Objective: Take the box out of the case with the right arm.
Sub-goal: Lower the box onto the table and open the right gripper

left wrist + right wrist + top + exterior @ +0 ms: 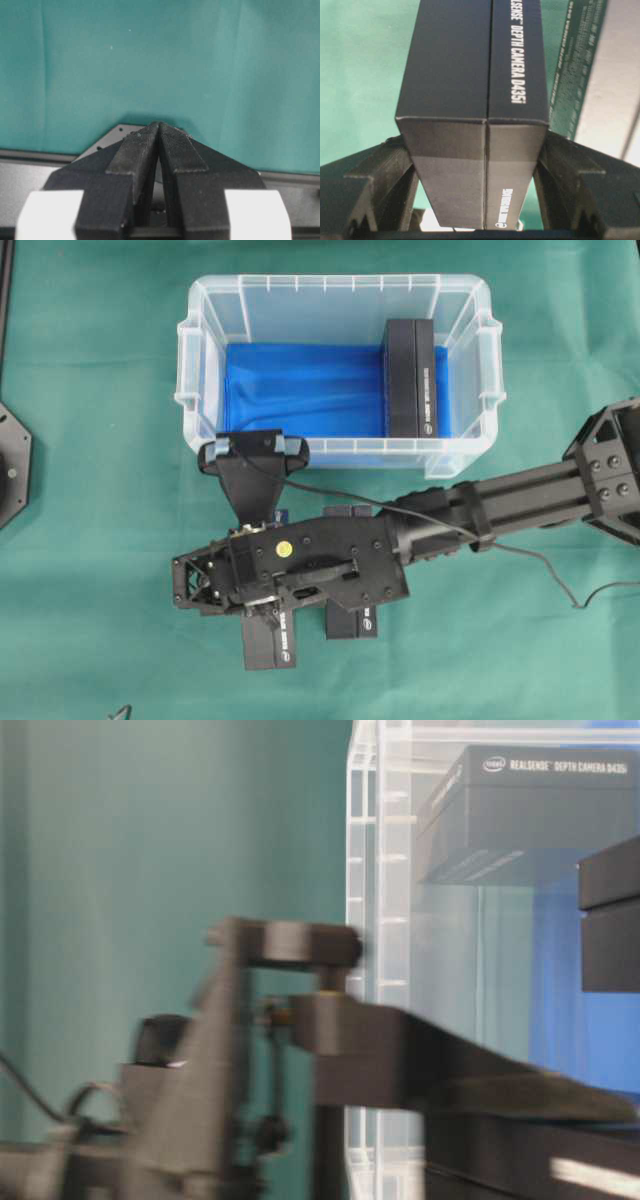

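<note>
The clear case with a blue floor stands at the back of the green cloth and shows up close in the table-level view. One black box rests inside it by the right wall. The right arm stretches leftward in front of the case. Its gripper is shut on another black box outside the case. In the right wrist view that box fills the gap between both fingers of the gripper. The left gripper is shut and empty over the cloth.
A third black box lies on the cloth beside the held one, partly under the arm, and appears to its right. A cable trails from the arm. A black base plate sits at the left edge.
</note>
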Controlling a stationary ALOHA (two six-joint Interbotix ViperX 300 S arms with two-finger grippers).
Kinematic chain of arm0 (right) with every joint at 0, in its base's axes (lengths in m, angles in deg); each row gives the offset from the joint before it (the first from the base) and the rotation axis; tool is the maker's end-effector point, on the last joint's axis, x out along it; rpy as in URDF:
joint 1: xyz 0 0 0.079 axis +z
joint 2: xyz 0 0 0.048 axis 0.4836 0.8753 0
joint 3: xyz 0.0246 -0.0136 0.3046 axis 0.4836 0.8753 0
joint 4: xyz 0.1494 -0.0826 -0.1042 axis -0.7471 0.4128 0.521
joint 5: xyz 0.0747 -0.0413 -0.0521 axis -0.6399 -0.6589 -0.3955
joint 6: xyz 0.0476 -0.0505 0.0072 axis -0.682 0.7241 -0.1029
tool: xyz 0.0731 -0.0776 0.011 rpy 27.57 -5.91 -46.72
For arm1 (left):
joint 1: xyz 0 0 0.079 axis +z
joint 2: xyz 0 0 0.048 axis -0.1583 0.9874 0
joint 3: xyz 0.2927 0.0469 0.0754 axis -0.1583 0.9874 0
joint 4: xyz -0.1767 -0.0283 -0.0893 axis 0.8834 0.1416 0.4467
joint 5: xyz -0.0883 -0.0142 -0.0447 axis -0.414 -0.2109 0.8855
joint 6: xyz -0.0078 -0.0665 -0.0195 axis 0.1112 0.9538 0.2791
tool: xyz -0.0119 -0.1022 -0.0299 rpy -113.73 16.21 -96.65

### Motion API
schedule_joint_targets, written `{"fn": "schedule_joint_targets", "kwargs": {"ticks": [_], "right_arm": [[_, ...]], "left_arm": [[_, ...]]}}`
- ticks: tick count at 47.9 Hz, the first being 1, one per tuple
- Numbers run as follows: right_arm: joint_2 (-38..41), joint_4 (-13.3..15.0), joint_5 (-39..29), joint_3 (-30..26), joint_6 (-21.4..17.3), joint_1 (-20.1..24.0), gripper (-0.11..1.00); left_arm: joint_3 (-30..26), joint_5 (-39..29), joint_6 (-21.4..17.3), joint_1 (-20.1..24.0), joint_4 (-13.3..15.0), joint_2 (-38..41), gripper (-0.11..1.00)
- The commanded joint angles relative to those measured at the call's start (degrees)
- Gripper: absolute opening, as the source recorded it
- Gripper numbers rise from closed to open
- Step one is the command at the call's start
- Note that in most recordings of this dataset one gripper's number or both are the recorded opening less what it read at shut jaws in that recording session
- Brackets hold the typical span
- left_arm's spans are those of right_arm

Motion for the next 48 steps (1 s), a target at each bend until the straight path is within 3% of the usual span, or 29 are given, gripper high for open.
{"fn": "schedule_joint_targets", "kwargs": {"ticks": [1,16,40,48], "right_arm": [[-2.02,-0.70,2.55,0.53,-0.18,-0.09,0.68],[-2.46,-1.58,4.13,2.90,-0.26,-0.53,0.68],[-2.81,0.44,3.87,2.90,0.70,-0.62,0.68],[-2.99,0.44,3.60,2.90,0.79,-0.70,0.88]], "left_arm": [[-0.70,0.18,-0.09,-0.09,-0.09,0.18,0.00],[-0.70,0.26,-0.18,-0.09,-0.18,0.18,0.00],[-0.70,0.26,-0.18,-0.18,-0.09,0.18,0.00],[-0.70,0.26,-0.18,-0.09,-0.18,0.18,0.00]]}}
